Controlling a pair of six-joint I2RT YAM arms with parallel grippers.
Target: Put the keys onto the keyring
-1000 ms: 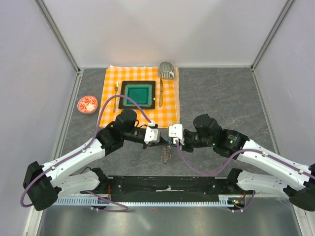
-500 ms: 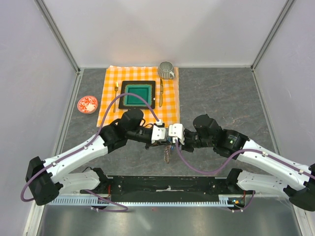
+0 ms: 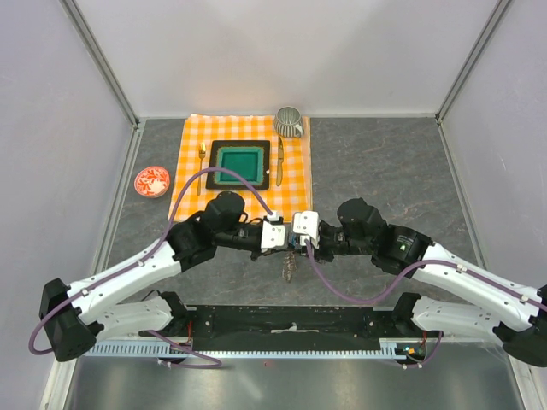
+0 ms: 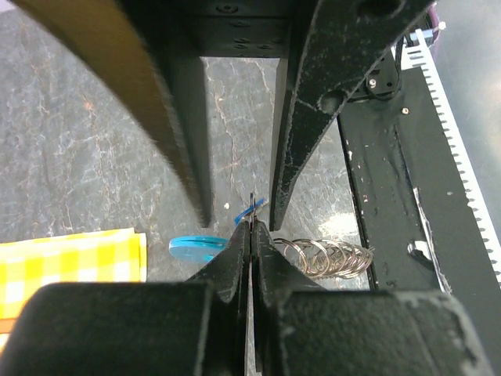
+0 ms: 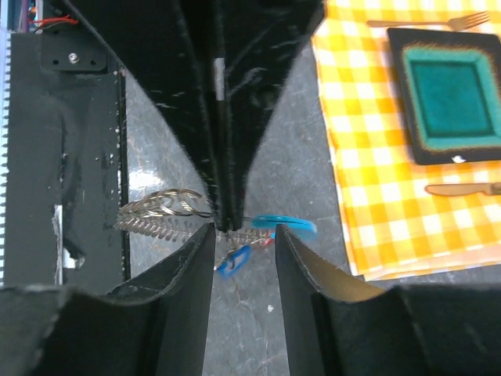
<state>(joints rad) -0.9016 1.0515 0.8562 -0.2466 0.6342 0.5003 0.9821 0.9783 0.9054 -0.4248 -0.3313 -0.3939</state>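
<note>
Close to the middle of the table's (image 3: 385,171) near edge, the keyring (image 4: 325,257) shows as a silvery coil running out from where both arms meet. My left gripper (image 4: 250,235) is pinched tight on something thin there; I cannot tell whether it is key blade or ring wire. The right gripper (image 5: 244,233) stands narrowly parted, one finger either side of the left fingertips, clamping nothing I can see. The blue-tagged key (image 5: 283,224) sits just beyond.

In my judgement: hold the left pinch rigid, close the right only once aligned on the key, then feed slowly. The checked cloth (image 3: 244,166) at the far edge plays no part.
</note>
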